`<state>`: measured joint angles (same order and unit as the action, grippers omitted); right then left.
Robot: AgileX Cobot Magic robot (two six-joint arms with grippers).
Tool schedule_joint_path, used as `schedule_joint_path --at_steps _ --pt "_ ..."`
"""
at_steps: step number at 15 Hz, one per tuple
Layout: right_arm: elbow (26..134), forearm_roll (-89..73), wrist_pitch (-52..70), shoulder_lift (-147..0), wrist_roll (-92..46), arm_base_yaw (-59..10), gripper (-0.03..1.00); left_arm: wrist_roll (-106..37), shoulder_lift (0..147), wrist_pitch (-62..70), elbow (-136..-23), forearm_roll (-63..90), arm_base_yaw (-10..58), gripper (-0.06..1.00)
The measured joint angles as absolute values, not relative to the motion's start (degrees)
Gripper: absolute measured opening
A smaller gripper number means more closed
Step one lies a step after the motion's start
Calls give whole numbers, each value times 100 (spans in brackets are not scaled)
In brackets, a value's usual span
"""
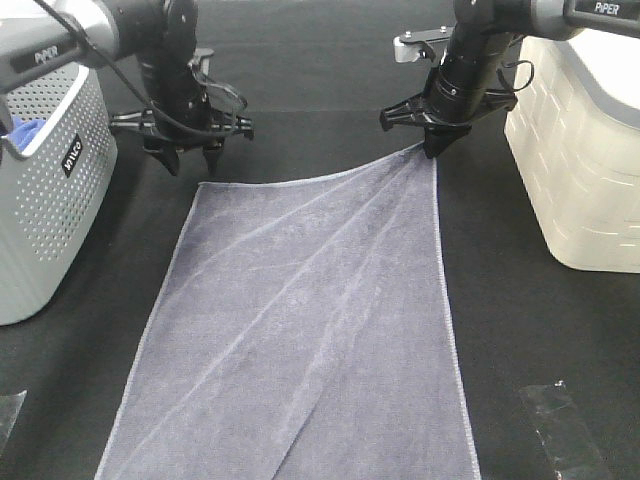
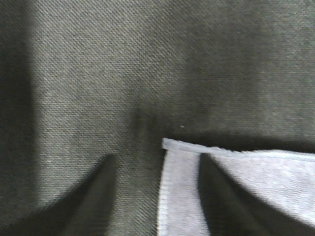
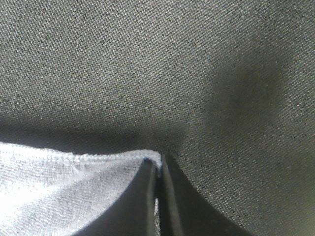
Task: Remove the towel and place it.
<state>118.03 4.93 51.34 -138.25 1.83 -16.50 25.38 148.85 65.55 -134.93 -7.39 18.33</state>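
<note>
The greyish-lavender towel (image 1: 310, 330) lies spread flat on the black table, running from the far middle to the near edge. My right gripper (image 1: 432, 150) is shut on its far right corner and holds that corner slightly raised. In the right wrist view the shut fingers (image 3: 147, 196) pinch the hemmed corner (image 3: 98, 164). My left gripper (image 1: 192, 165) is open just above the far left corner. In the left wrist view the open gripper (image 2: 155, 164) straddles the towel corner (image 2: 182, 167) without holding it.
A grey perforated basket (image 1: 40, 200) stands at the left with a bright blue cloth (image 1: 25, 130) in it. A cream basket (image 1: 585, 150) stands at the right. Clear tape pieces (image 1: 560, 425) lie on the near right of the table.
</note>
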Motion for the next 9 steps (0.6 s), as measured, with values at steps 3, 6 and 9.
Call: schedule_joint_path --at_steps 3,6,9 --pt "11803 493 5134 -13825 183 -1650 0 2538 15160 6560 -13493 -504 1833 47" --pt "11803 493 5134 -13825 183 -1650 0 2555 15229 6572 -13528 -458 1833 34" --pt "11803 493 5134 -13825 183 -1650 0 2464 15241 6572 -13573 -516 1839 7"
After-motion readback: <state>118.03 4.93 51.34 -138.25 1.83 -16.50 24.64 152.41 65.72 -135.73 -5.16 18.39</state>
